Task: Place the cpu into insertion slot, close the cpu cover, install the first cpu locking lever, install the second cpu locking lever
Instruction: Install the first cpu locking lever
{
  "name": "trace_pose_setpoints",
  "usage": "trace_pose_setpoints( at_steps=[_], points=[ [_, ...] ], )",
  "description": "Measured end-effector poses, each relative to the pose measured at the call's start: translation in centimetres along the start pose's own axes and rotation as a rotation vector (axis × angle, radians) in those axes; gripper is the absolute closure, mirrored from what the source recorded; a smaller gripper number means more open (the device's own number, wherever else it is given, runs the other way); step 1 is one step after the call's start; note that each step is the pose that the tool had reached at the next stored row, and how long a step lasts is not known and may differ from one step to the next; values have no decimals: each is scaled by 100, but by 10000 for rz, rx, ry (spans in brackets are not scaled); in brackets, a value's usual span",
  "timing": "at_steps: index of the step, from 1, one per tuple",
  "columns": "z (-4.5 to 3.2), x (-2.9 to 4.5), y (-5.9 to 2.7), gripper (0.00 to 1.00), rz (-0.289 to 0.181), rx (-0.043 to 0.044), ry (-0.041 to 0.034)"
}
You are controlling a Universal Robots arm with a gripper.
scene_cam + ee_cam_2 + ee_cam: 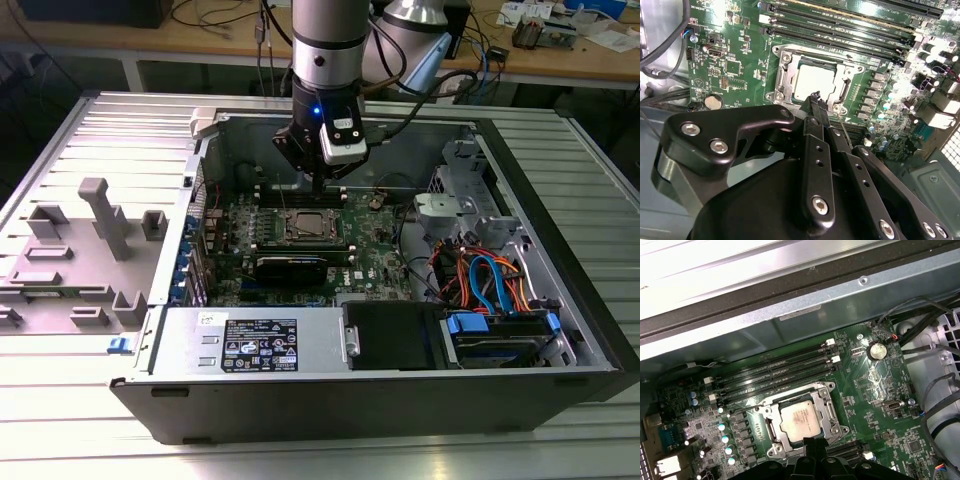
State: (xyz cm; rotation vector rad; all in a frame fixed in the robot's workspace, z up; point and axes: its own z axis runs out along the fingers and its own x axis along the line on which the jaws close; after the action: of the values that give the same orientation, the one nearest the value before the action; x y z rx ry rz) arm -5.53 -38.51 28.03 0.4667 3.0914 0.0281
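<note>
Already the cpu lies flat inside the insertion slot, and the cpu cover is folded down over that slot, its window framing the grey chip top. Over the slot's edge hangs the gripper, its fingers drawn narrow together with nothing between them, the tips just beside the slot's rim in the second wrist view. Long black memory slots run just beside the slot on the green circuit board
</note>
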Motion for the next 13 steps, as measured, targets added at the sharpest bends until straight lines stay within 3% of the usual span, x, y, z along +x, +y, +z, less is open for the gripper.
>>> trace_pose_setpoints(
  at_steps=[9,11,13],
  points=[
    [0,0,0,89,-48,0,-2],
    [-1,3,-1,89,-231,-2,2],
    [2,4,-2,89,-775,-9,13]
  ],
)
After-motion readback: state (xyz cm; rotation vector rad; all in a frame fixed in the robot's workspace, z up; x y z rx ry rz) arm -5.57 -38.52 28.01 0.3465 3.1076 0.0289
